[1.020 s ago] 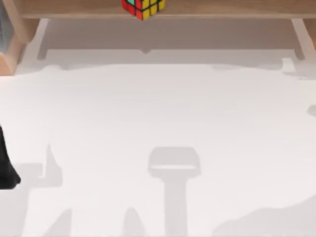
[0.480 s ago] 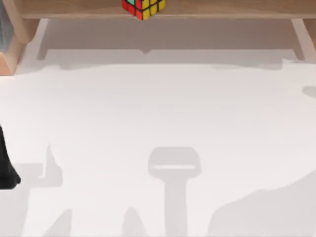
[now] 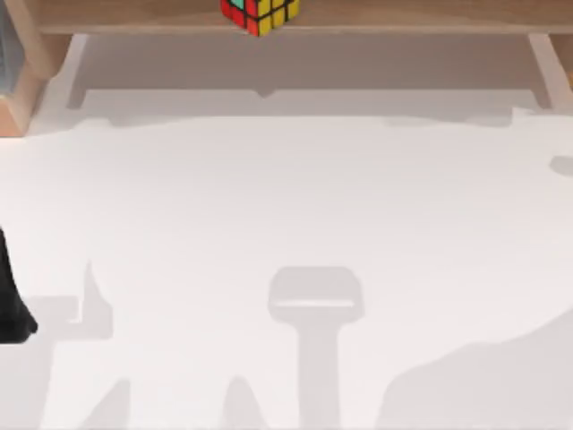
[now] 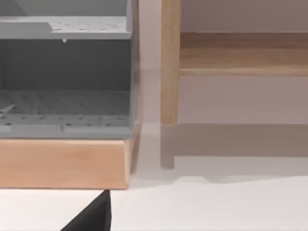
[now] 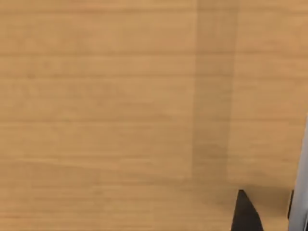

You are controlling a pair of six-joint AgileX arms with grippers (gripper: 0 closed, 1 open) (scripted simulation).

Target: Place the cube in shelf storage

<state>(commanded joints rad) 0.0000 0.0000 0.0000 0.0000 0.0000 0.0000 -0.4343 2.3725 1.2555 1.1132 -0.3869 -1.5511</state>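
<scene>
Cube resting on the shelf board, arms drawn back

The cube (image 3: 259, 14) sits on the shelf's (image 3: 403, 16) long board, left of its middle; the left arm (image 3: 12, 305) is parked far from the shelf, tool state impossible to tell. A good finish means withdrawing without nudging the cube.

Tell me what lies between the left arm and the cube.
In the top view, bare white table lies between the left arm and the cube on the shelf storage.

a white table (image 3: 286, 233) spreads wide; a grey perforated rack (image 4: 65, 77) on a light wooden base (image 4: 62, 163) stands at its left.
</scene>
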